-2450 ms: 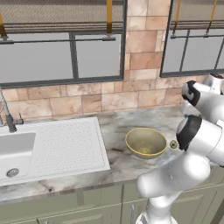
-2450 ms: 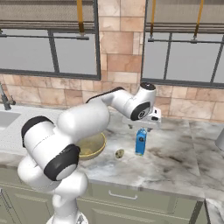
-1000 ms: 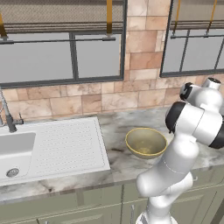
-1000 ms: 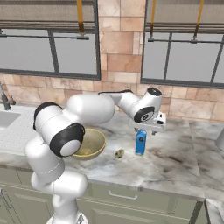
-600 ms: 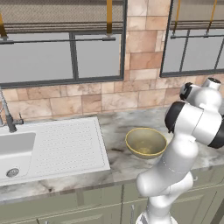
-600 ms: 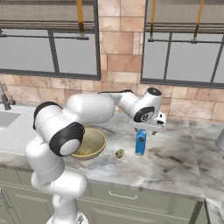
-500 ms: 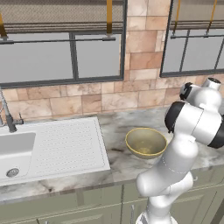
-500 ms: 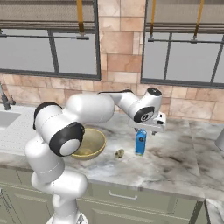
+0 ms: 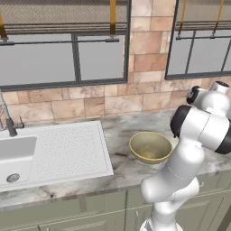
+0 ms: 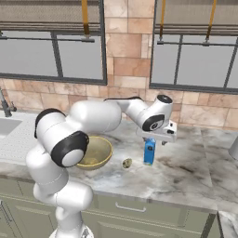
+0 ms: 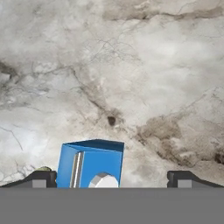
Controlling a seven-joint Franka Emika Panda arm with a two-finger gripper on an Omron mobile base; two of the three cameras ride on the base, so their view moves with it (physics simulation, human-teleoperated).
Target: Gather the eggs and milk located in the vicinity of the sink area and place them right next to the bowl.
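Hand [image 10: 156,137] hangs just above the milk carton [image 10: 149,151], jaws spread wide and grasping nothing. In the hand view the two dark fingertips [image 11: 41,178] stand well apart at either side of the carton's top [image 11: 91,163], one close against its blue side, the other with bare marble between. The carton stands upright on the marbled worktop [image 10: 195,162], toward the middle of its depth, a little nearer the front edge than the tiled back wall. Between carton and bowl [image 10: 93,152] lies a small rounded thing, the egg [image 10: 127,163], olive-speckled in the right base view, resting on the worktop just beside the carton and near the bowl's rim; whether it touches either cannot be told. The dull yellow-olive bowl [image 9: 150,147] sits upright on the worktop near its front edge, just beside the right edge of the ribbed drainboard [image 9: 72,147] without touching it. The white sink basin [image 9: 13,155] lies at the left end of the worktop, with the steel coil faucet [image 9: 7,119] rising behind it at the back edge. In the left base view the arm's white links stand in front of the worktop to the right of the bowl.
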